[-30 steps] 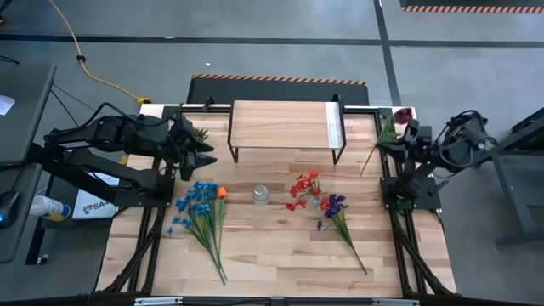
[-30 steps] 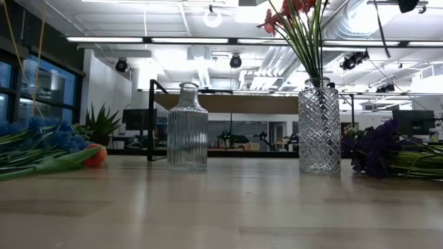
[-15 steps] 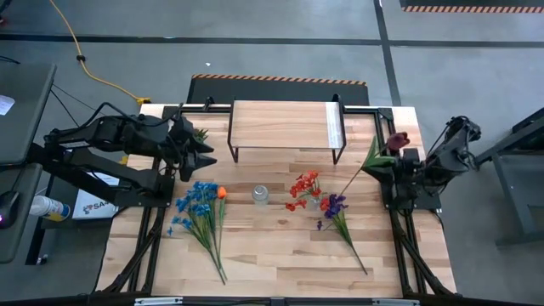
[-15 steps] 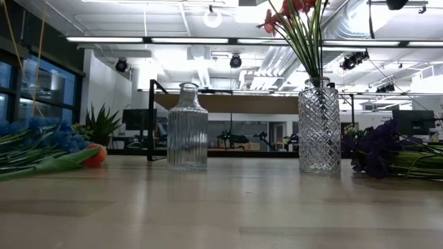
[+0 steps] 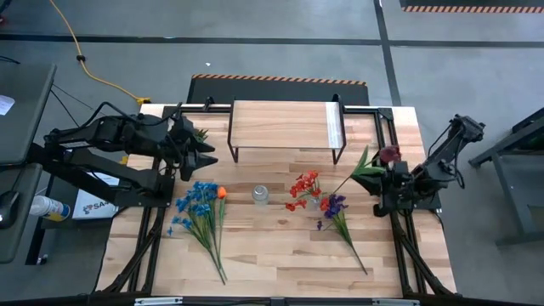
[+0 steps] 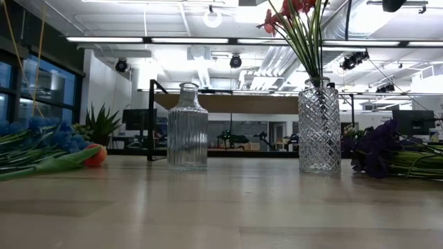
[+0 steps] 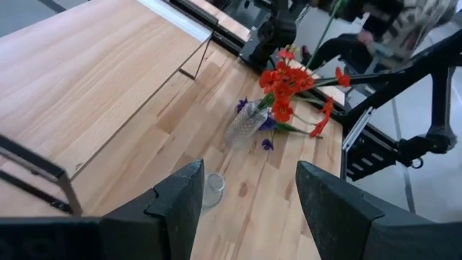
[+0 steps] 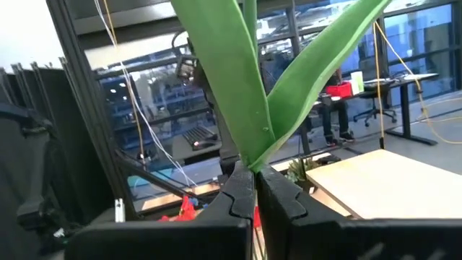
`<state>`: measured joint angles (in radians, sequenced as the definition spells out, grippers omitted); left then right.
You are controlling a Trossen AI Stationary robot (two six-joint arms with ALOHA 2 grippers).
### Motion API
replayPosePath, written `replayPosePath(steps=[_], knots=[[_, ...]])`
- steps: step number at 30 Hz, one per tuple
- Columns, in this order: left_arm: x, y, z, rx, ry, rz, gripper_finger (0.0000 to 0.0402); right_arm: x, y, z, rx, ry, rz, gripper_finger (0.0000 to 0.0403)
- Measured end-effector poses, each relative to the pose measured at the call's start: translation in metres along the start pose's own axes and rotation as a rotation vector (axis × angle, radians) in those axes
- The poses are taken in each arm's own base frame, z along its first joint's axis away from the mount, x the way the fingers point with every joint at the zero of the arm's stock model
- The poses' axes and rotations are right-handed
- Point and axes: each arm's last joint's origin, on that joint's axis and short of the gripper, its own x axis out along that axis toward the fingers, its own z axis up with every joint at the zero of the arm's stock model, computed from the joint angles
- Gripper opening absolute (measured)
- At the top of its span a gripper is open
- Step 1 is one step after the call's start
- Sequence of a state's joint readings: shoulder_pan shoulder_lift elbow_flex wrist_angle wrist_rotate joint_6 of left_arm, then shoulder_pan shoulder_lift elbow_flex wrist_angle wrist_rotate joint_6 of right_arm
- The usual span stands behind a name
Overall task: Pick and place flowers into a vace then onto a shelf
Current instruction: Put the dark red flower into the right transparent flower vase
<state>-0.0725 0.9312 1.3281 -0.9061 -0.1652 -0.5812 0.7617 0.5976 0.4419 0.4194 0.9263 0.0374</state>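
Moved inward: right claw | pinching maroon flower stem

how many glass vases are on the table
2. A ribbed, empty vase stands mid-table in front of the shelf; a diamond-cut vase holding red flowers stands to its right, beside the purple flowers.

— What sort of place is this?
— A large open industrial lab or workshop. The grey concrete floor carries a black-and-orange hazard-striped strip and a trailing yellow cable.
— And overhead?
— Exposed silver ventilation ducts, long fluorescent ceiling lights, and office desks with black monitors behind.
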Motion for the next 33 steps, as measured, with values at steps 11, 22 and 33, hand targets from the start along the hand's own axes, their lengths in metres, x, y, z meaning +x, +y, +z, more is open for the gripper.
replayPosePath(steps=[11, 22, 33], knots=[[0.036, -0.01, 0.002, 0.055, 0.068, -0.004, 0.0253, 0.018, 0.005, -0.013, -0.038, 0.008, -0.086, 0.0], [0.039, -0.011, 0.001, 0.059, 0.085, -0.01, 0.0253, 0.028, 0.006, -0.026, -0.043, 0.043, -0.138, 0.0], [0.039, -0.011, 0.001, 0.063, 0.085, -0.011, 0.0253, 0.031, 0.008, -0.032, -0.07, 0.062, -0.147, 0.0]])
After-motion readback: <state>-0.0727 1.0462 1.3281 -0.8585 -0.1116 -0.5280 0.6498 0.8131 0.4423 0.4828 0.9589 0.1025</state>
